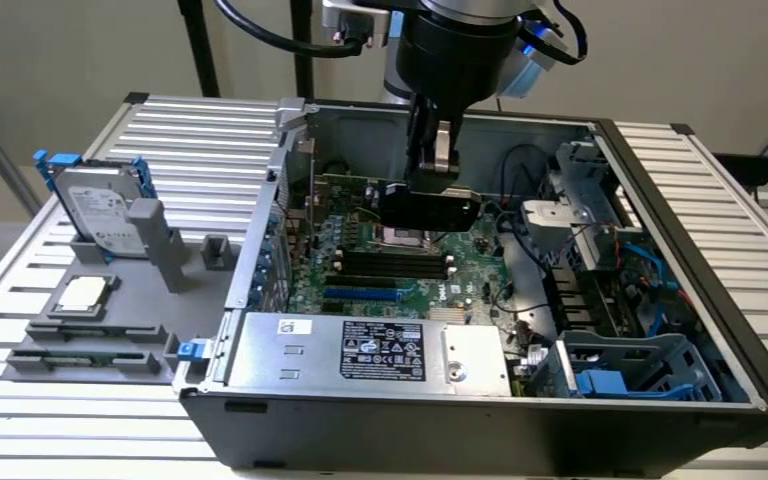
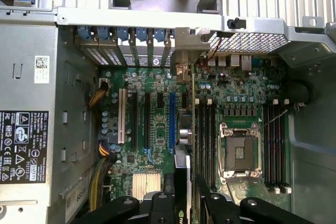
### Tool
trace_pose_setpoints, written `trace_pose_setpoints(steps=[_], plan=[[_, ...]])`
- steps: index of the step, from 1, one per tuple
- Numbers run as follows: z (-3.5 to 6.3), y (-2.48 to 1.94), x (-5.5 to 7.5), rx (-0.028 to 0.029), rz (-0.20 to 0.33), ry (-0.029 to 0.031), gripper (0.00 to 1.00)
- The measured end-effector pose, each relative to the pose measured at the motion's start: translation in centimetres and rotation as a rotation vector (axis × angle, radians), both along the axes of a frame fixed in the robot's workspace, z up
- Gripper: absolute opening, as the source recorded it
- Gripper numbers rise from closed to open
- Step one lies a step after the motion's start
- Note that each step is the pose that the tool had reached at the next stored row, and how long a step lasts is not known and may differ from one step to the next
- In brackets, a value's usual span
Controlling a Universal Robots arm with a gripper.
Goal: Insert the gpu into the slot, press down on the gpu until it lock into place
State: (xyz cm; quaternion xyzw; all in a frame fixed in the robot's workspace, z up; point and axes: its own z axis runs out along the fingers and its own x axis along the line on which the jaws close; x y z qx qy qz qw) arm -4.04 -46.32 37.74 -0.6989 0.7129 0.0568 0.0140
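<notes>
Gripping gpu (image 1: 432, 210), tool (image 2: 188, 203) partly cut off

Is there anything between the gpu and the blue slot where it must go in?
Nothing visible. The gripper holds the gpu above the motherboard, and the blue slot lies bare, with no cable or card across it.

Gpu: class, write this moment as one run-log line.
gripper: shut on gpu | gpu: held upright above motherboard, not seated | slot: blue, empty
</notes>
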Motion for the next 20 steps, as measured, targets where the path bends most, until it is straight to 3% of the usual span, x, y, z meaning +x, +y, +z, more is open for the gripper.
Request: trace_pose_setpoints(steps=[10,14,20], plan=[[0.0,0.0,0.0,0.0,0.0,0.0,0.26],[-0.09,0.0,-0.7,0.0002,-0.001,-0.0001,0.26],[-0.94,0.06,-2.1,0.0,-0.005,-0.0076,0.26]])
